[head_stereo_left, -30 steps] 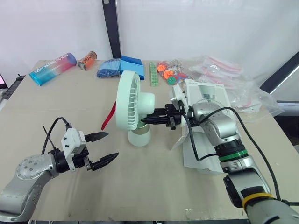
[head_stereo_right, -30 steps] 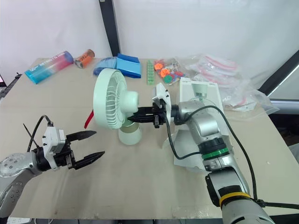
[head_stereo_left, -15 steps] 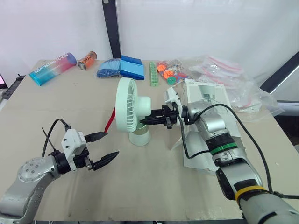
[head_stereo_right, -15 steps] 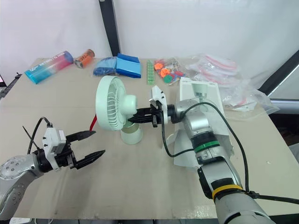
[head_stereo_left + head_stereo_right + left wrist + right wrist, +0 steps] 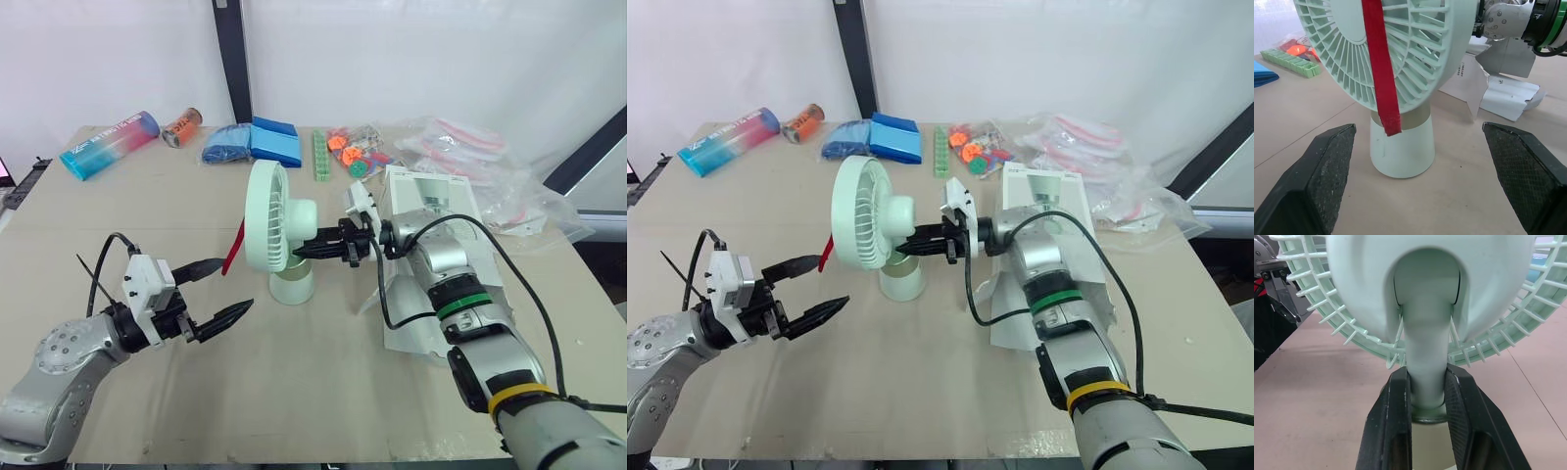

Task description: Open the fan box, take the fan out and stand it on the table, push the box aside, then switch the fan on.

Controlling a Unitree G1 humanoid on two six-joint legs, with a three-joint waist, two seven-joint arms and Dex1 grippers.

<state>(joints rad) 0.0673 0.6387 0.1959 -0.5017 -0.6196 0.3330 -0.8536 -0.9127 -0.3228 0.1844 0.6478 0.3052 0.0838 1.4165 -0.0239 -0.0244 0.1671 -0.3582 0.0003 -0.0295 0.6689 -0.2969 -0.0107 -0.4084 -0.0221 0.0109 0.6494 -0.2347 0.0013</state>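
Observation:
The pale green fan [image 5: 277, 223] stands upright on its round base [image 5: 292, 288] in the middle of the table, grille facing my left side. A red strap [image 5: 1380, 73] hangs down over the grille. My right gripper [image 5: 1426, 378] reaches in from behind and is shut on the fan's neck, one finger [image 5: 1393, 421] on each side. My left gripper [image 5: 231, 286] hovers low over the table in front of the fan, open and holding nothing. The white fan box [image 5: 433, 204] lies behind my right arm with its flap [image 5: 416, 323] folded open.
Along the far edge lie a blue-pink bottle [image 5: 110, 144], a small can [image 5: 183, 125], blue packs [image 5: 251, 141], a green strip [image 5: 321, 156], orange and green small parts [image 5: 355, 153] and plastic bags [image 5: 470, 157]. A black post [image 5: 233, 59] rises behind.
The fan head has turned more edge-on and shifted slightly left with my right gripper on its neck. My left gripper has risen a little and come closer to the fan.

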